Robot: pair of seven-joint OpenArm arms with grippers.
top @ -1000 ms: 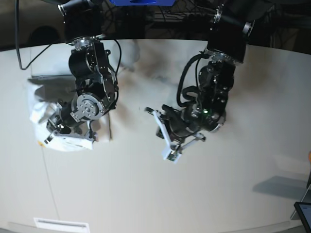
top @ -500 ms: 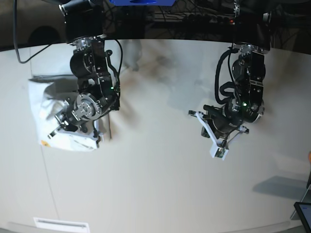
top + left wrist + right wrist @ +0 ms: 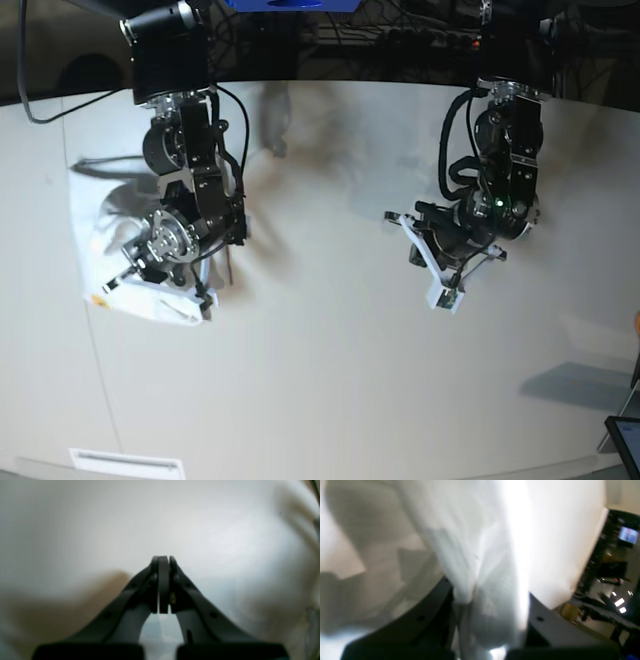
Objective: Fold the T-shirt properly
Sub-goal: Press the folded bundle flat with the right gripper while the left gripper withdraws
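Note:
The white T-shirt point(image 3: 103, 218) lies bunched at the table's left side, with a small yellow-orange bit of print at its lower left edge. My right gripper point(image 3: 160, 290) is shut on a fold of it. In the right wrist view white cloth point(image 3: 482, 555) fills the space between the gripper's point(image 3: 490, 592) dark jaws. My left gripper point(image 3: 447, 298) hangs over bare table at the right-centre, far from the shirt. In the left wrist view it point(image 3: 163, 562) is shut with nothing in it. The neck tag is hidden.
The pale table point(image 3: 320, 380) spreads across the base view. A white label strip point(image 3: 125, 462) lies at the front left edge. A screen corner point(image 3: 625, 440) shows at the lower right. Dark equipment stands behind the table's far edge.
My left arm swung from the table's centre out to the right, gripper shut. My right arm shifted slightly down and right, dragging the bunched shirt with it.

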